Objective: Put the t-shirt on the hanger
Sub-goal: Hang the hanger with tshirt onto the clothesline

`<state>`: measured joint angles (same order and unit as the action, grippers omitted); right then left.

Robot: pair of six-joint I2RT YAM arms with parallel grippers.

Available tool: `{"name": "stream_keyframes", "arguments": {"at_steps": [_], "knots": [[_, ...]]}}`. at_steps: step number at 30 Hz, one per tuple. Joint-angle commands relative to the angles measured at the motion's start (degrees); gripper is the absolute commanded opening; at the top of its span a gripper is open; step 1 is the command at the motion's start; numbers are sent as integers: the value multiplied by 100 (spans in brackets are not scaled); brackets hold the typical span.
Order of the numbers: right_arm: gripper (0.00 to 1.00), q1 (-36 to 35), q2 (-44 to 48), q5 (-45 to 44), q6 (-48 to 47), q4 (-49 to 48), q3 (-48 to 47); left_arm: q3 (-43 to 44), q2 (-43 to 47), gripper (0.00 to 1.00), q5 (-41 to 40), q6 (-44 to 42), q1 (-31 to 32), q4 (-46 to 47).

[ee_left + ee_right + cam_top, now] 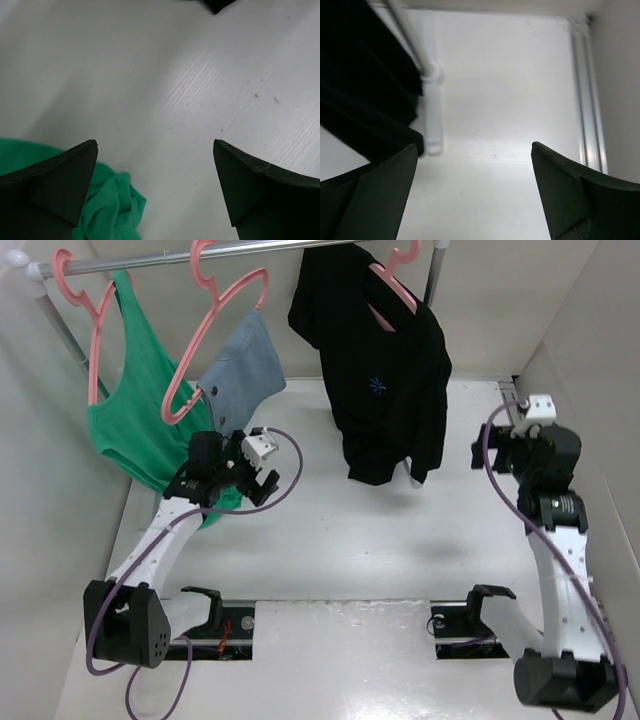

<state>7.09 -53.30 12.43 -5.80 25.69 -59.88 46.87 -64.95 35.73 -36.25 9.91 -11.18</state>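
Top external: t-shirt (385,370) hem, right gripper (490,446) well apart

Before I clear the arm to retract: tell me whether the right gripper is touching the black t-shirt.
Apart. The top view shows bare table between the right gripper and the t-shirt hanging on its hanger; the jaws stand open and empty.

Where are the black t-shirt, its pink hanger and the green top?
t-shirt (400,390): overhead view, middle of the chest.
hanger (397,290): overhead view, pink arm at the neck.
green top (130,415): overhead view, front panel.
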Motion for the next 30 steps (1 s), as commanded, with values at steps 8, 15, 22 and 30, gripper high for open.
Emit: {"name": "stream_keyframes", "arguments": {"at_steps": [8,15,22,30], "knots": [[100,11,2262,-3607,2162,155,2102,-592,281,100,-1727,1814,20,1135],[100,11,2254,-3676,2224,-126,2279,-829,342,100,-1850,2034,20,1250],[100,11,1964,-4090,2522,6,2041,-943,447,100,-1911,2209,20,1364],[100,11,1779,-3923,2637,-73,1989,-1119,501,100,-1911,2263,20,1364]]}}
